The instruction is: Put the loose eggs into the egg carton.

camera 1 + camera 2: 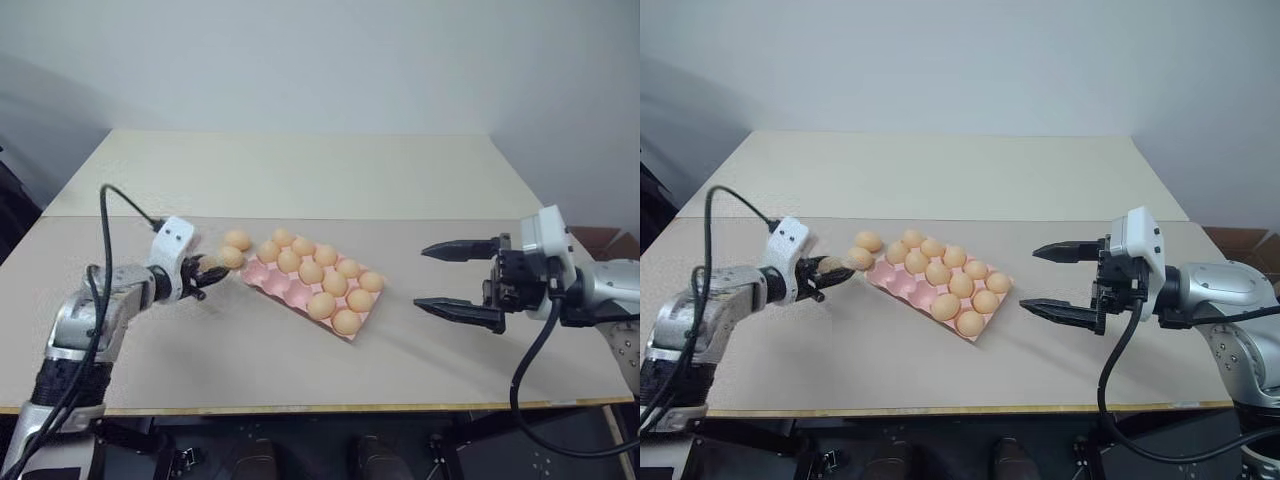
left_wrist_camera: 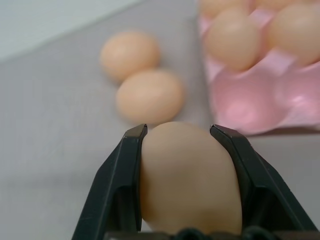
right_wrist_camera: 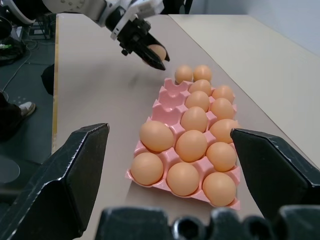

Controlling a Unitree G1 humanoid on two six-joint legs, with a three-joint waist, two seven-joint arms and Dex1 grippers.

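Left wrist view: my left jaws [image 2: 177, 135] are clamped on one egg [image 2: 187, 175], lifted just above the tabletop [image 2: 50, 150]. Just beyond it, two loose eggs [image 2: 150, 96] lie side by side on the tabletop, touching or nearly so, near a corner of the pink egg carton [image 2: 250, 107]. The carton sits at an angle mid-tabletop, between my two arms. From the head camera I count twelve eggs already seated in its cups, with roughly three cups along the side nearest my left arm still empty. My right jaws [image 1: 460, 280] hang wide apart, holding nothing, off the carton's far end. I judge the task mostly done: this egg and the two loose ones remain to be placed.
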